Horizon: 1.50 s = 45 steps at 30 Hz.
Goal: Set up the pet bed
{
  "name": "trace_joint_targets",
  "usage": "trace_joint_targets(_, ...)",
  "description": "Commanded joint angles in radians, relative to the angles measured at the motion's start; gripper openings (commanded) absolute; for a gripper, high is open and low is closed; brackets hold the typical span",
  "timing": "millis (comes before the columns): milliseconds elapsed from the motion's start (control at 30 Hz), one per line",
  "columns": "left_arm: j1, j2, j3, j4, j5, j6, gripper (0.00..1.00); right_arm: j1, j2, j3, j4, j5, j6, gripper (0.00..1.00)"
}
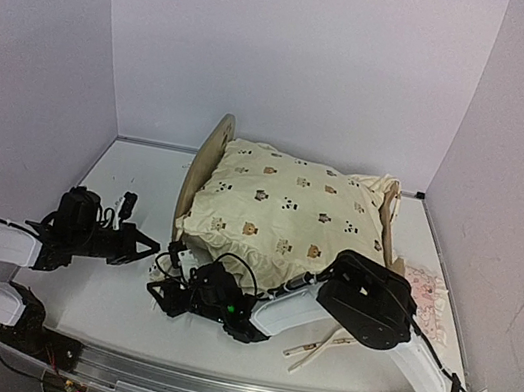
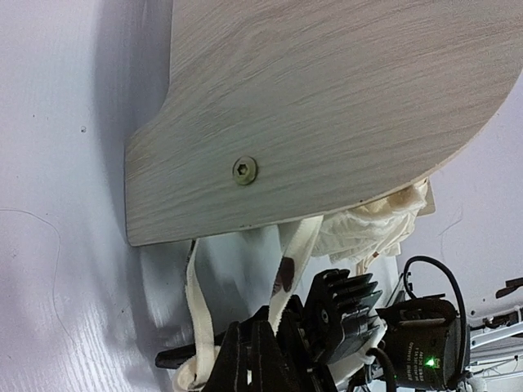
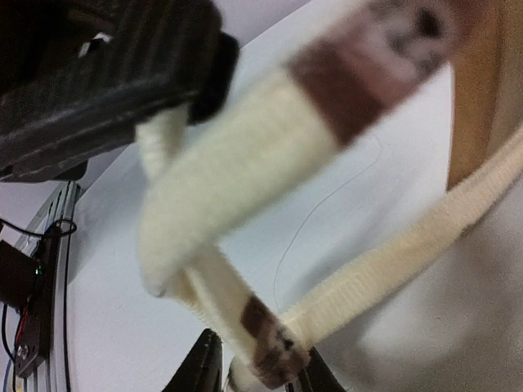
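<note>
The pet bed (image 1: 210, 156) lies across the middle of the table, its rounded light-wood headboard (image 2: 327, 106) on the left. A cream animal-print cushion (image 1: 285, 210) covers it. Two cream ties (image 2: 298, 245) hang from the cushion below the headboard. My left gripper (image 1: 154, 242) sits by the headboard's near corner, shut on one tie (image 2: 270, 325). My right gripper (image 1: 162, 292) is just in front of it, its jaws (image 3: 261, 377) closed in on the brown-patched end of a tie (image 3: 270, 343). The left fingers (image 3: 122, 65) fill the top left of the right wrist view.
A small pink pillow (image 1: 426, 286) lies at the right, by the bed's footboard (image 1: 392, 219). Loose cream ties (image 1: 316, 348) trail on the table under the right arm. White walls enclose the table on three sides, and an aluminium rail (image 1: 208, 385) runs along the near edge.
</note>
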Motion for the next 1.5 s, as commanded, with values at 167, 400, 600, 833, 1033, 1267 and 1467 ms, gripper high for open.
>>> trace_joint_targets(167,-0.004,-0.041,0.112,-0.109,-0.075,0.01,0.0,0.007,-0.044,-0.136,0.004,0.044,0.025,0.02)
trace_joint_targets(400,-0.002,-0.007,0.231,-0.178,-0.135,0.043,0.0,0.007,-0.134,-0.262,0.012,0.082,-0.017,0.0)
trace_joint_targets(600,0.0,0.039,0.374,-0.252,-0.193,0.088,0.0,0.0,-0.25,-0.421,0.022,0.197,-0.07,0.0)
trace_joint_targets(833,0.038,0.095,0.519,-0.371,-0.282,0.133,0.0,-0.075,-0.347,-0.589,0.019,0.22,0.009,0.0)
trace_joint_targets(1033,0.112,0.072,0.568,-0.456,-0.393,0.153,0.0,-0.119,-0.351,-0.62,0.017,0.16,0.038,0.0)
trace_joint_targets(1267,0.177,0.028,0.568,-0.509,-0.461,0.146,0.0,-0.149,-0.336,-0.566,0.004,0.07,0.034,0.0)
trace_joint_targets(1467,0.179,-0.031,0.516,-0.519,-0.517,0.109,0.0,-0.153,-0.339,-0.548,-0.005,0.043,0.034,0.0)
